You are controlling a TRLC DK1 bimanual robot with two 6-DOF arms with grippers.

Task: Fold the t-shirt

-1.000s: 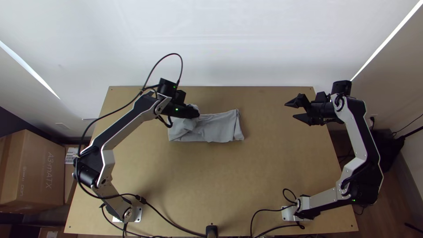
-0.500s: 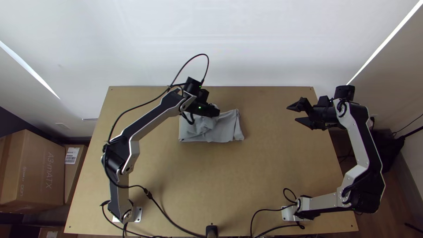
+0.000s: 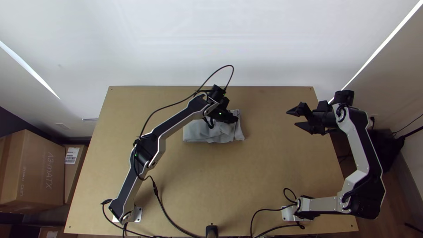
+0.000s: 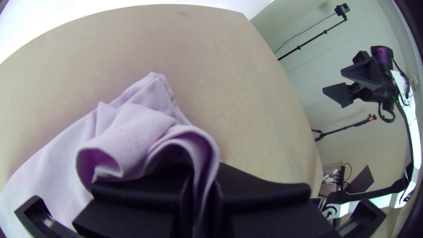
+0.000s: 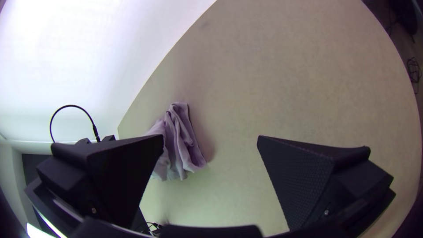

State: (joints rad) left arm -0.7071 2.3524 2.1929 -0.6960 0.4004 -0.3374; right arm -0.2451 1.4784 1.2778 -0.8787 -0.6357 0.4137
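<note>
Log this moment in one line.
left pincer: shut on t-shirt; right pincer: open, holding nothing; t-shirt: folded over, rumpled, on table; fold: not yet released

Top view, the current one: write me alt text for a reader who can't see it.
The left gripper holds a piece of a grey t-shirt, bunched and partly folded toward the far side of a light wooden table. The right gripper hangs open at the right, away from the cloth. Cardboard boxes stand beyond the table's left edge.
</note>
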